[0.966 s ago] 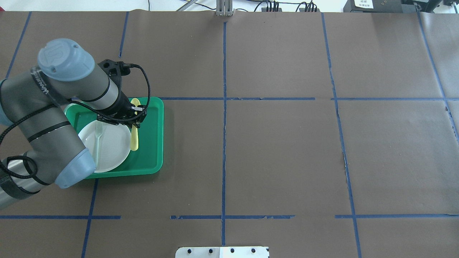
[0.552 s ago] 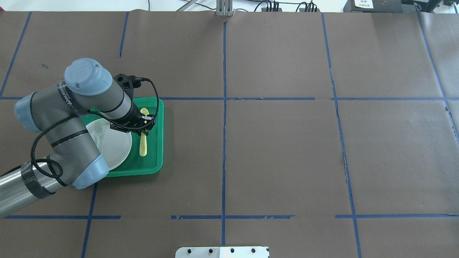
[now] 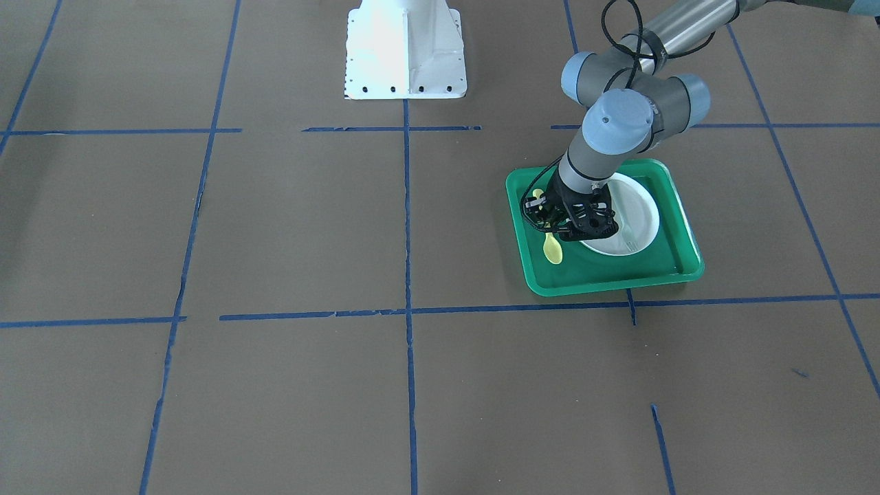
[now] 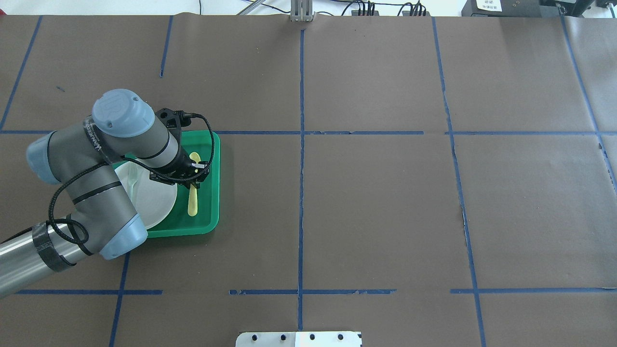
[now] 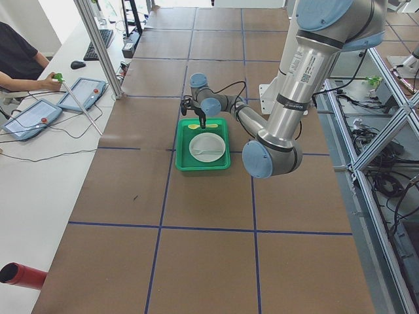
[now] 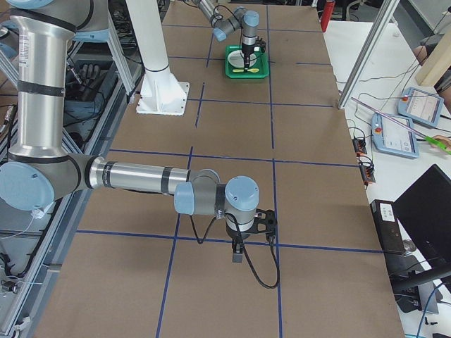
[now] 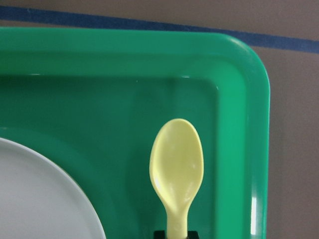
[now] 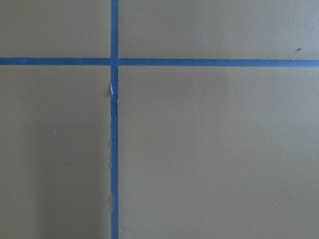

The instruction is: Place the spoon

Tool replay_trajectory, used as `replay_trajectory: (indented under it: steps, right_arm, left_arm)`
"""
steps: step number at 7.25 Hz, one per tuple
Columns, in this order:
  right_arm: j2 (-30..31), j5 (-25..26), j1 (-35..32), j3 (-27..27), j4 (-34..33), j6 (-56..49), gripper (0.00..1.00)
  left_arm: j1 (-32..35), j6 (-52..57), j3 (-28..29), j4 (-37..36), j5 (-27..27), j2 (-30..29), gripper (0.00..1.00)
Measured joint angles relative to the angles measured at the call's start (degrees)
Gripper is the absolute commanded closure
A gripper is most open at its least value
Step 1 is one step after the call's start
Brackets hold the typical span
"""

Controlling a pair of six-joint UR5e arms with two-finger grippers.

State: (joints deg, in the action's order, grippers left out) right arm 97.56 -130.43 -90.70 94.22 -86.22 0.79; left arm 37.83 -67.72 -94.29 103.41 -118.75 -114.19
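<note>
The yellow spoon [image 4: 193,200] rests in my left gripper [image 4: 193,176], which is shut on its handle, on the right strip of the green tray [image 4: 215,193]. The spoon is beside the white plate [image 4: 156,197] and lies along the tray's short side. In the left wrist view its bowl [image 7: 177,162] faces the tray's far corner [image 7: 249,64]. In the front-facing view the bowl [image 3: 552,250] sticks out below the gripper [image 3: 551,225]. My right gripper [image 6: 238,253] hovers over bare table far from the tray. I cannot tell whether it is open or shut.
A pale grey-green fork [image 4: 133,180] lies on the plate, partly under my left arm. The white robot base [image 3: 405,48] stands at the table's middle edge. Blue tape lines cross the brown table cover. An operator [image 5: 19,62] sits at a side desk.
My left gripper has moved down with the spoon. It stayed over the tray's right strip.
</note>
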Motion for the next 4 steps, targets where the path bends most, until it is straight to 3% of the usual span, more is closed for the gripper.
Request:
replay_trajectory:
  steps: [2,4]
  right_arm:
    - [0.0,0.0,0.0,0.0,0.0,0.0,0.00]
    - [0.0,0.0,0.0,0.0,0.0,0.0,0.00]
  left_arm:
    - [0.0,0.1,-1.2,-0.2,-0.1,0.2,0.00]
    - [1.1,0.3,-6.7,-3.5,-0.3,0.6,0.00]
